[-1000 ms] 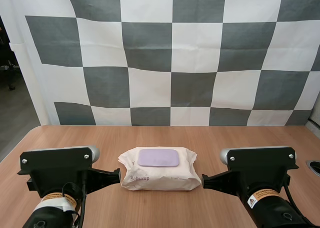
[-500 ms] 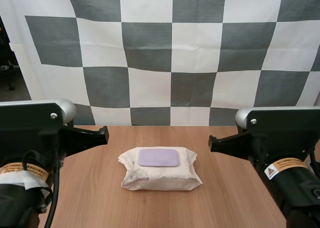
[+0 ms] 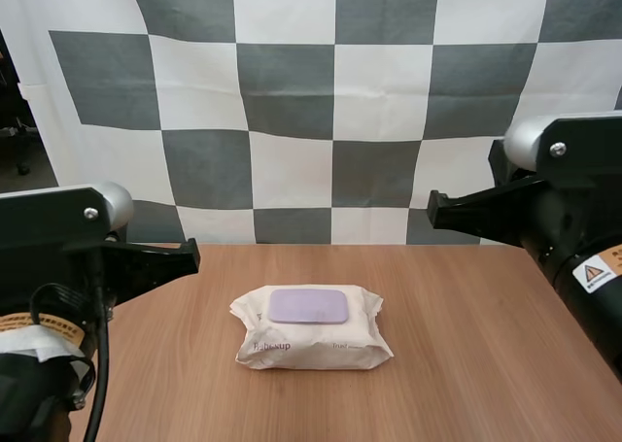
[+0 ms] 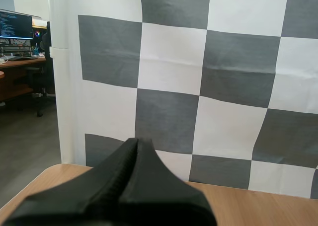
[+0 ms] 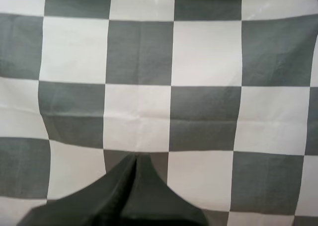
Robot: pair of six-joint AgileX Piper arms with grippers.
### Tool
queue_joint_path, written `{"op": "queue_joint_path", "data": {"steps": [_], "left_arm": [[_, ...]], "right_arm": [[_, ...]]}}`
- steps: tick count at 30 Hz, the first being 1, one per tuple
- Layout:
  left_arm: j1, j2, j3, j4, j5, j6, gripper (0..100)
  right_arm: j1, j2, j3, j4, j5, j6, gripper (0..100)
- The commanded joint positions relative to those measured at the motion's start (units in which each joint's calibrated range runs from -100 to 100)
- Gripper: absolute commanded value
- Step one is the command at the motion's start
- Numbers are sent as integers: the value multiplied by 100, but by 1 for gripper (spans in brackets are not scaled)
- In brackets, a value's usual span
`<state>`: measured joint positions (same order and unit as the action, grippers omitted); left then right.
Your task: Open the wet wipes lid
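The pack (image 3: 311,333) of wet wipes lies flat in the middle of the worktop (image 3: 476,364), its printed side facing the arms and its lilac lid (image 3: 308,306) on top. The lid sits flush with the pack, closed all round, with no edge lifted. By that showing nothing of the task is done. All of it is left: coming down to the pack, catching the lid's lip and swinging it up, probably with the other arm steadying the pack. Which edge carries the lip cannot be told.

The left gripper (image 3: 192,255) is held up off the worktop on the pack's left, well apart from it, tip pointing forward. In the left wrist view its fingers (image 4: 114,186) lie pressed together as one dark wedge, clenched on nothing. The right gripper (image 3: 434,209) hangs on the pack's right, apparently higher and equally clear of it. The right wrist view shows its fingers (image 5: 114,196) closed together in the same way, holding nothing. Neither gripper touches pack or lid.
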<state>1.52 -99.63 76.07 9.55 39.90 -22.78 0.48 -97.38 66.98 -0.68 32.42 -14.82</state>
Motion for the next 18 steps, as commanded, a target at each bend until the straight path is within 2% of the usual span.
{"op": "queue_joint_path", "data": {"steps": [1,6,11,13,14,16,17,18], "left_arm": [[-1,306,-37,-144,72,397,0],[-1,942,-440,-496,170,1407,0],[-1,1467,-1043,-542,384,2903,0],[-1,1607,-1218,-500,628,3060,8],[-1,1667,-1279,-453,784,3120,15],[46,1737,-1341,-360,1103,3302,32],[64,1773,-1343,-281,1247,3420,44],[75,1816,-1343,-126,1344,3487,60]], "right_arm": [[-1,321,-178,18,655,-412,0],[-1,1241,-765,68,1443,-913,0],[-1,1936,-1256,68,1870,-1031,0],[-1,2154,-1425,68,2117,-1056,0],[-1,2270,-1500,68,2202,-1056,7],[-1,2484,-1631,68,2285,-1056,30],[-1,2588,-1685,68,2302,-1056,48],[-1,2717,-1748,10,2302,-1056,61]]}}
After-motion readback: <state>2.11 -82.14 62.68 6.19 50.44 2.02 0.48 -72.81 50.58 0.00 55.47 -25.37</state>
